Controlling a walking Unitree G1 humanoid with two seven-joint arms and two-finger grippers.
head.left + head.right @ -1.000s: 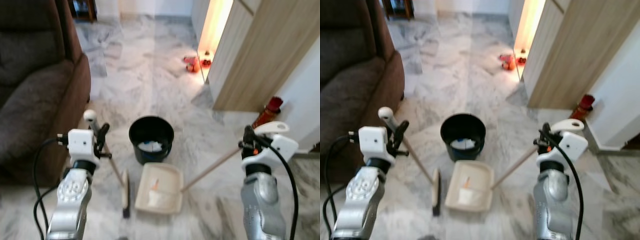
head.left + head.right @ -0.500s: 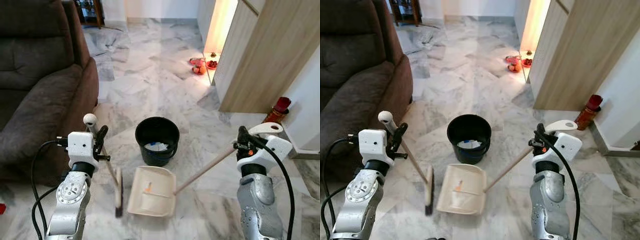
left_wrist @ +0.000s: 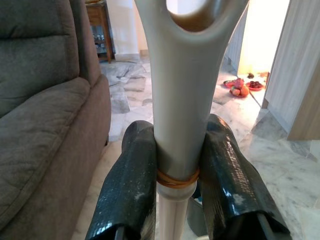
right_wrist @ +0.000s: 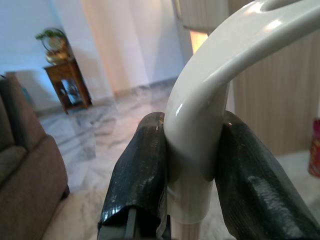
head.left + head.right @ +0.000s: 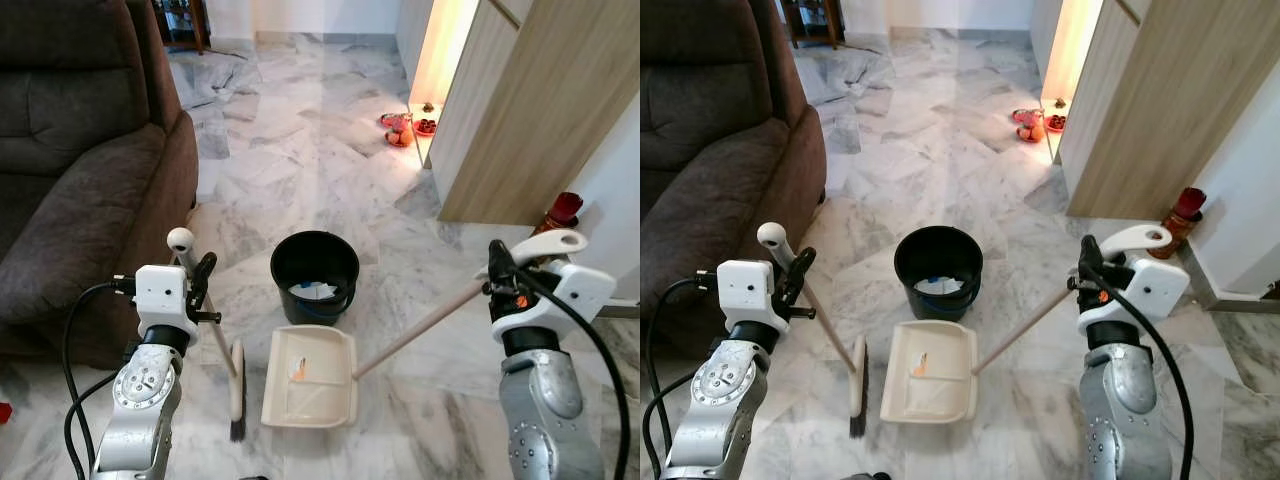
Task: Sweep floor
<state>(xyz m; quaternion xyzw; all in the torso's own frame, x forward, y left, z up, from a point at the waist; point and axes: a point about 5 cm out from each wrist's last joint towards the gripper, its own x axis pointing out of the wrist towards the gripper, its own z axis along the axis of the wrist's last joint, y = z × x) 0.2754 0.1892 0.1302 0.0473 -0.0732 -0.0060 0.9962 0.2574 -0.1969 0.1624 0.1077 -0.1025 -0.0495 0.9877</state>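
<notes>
Left eye view: broom (image 5: 236, 385) stands head-down on the marble floor (image 5: 300, 160), bristles just left of the cream dustpan (image 5: 308, 391). Its long handle slopes up to the left gripper (image 3: 176, 187), whose two black fingers (image 3: 131, 185) are clamped on the pale shaft just below the looped end. Dustpan lies flat on the floor directly in front of the black bucket (image 5: 314, 275), nearly touching its base; a small orange scrap and some pale debris sit in the pan. Its wooden handle (image 5: 420, 325) runs up and right to the right gripper (image 4: 192, 175), fingers closed around the white curved grip at the top.

Judgement: both tools look light, rigid plastic and wood. Smooth handles could twist or slip in a two-finger pinch, so the holds near the top ends suit reach but give little leverage at the bristles. Broom head will flex slightly; pan edge must stay flat on the floor.

Surroundings: bucket holds white and bluish litter. Brown sofa (image 5: 70, 170) at left, wooden cabinet panel (image 5: 530, 110) at right, red bottle (image 5: 562, 210) beside the wall, red items (image 5: 398, 126) on the floor near the lit gap.
</notes>
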